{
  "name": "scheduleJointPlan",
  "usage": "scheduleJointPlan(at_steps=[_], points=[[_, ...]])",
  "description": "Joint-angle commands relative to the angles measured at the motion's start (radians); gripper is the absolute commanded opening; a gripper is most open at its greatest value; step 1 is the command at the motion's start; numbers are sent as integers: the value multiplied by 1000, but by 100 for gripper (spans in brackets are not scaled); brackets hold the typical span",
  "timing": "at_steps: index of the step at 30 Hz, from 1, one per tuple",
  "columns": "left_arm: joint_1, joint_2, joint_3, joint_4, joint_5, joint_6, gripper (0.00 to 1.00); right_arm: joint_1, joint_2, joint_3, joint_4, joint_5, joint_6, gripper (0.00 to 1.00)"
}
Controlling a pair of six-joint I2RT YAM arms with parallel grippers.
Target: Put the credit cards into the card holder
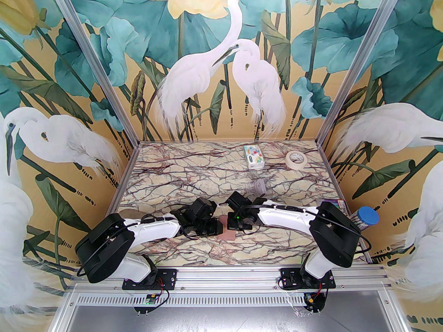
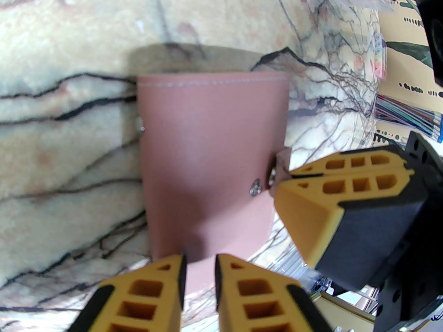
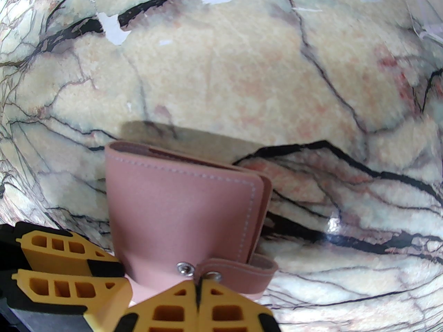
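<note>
We are pinching the snap strap (image 3: 238,275) of the pink card holder (image 3: 180,213) with our right gripper (image 3: 199,285), its 2 fingers pressed together on it. The card holder is lying on the marble table (image 1: 193,178) between both grippers. Our left gripper (image 2: 199,268) is hovering at its opposite edge, fingers slightly apart; whether they are touching it, we cannot tell.

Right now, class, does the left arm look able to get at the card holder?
Probably yes. The left gripper sits at one edge of the card holder, jaws slightly apart, nothing blocking it. The right gripper pinches only the snap strap on another side, leaving that edge free.
</note>
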Motion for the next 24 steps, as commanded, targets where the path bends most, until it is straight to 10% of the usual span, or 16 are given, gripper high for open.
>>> scheduleJointPlan(at_steps=[1, 24], points=[[-5, 25, 15, -22, -29, 25, 20, 0, 8, -10, -22, -5, -1, 0], [-6, 21, 23, -53, -43, 40, 17, 4, -42, 46, -65, -41, -86, 0]])
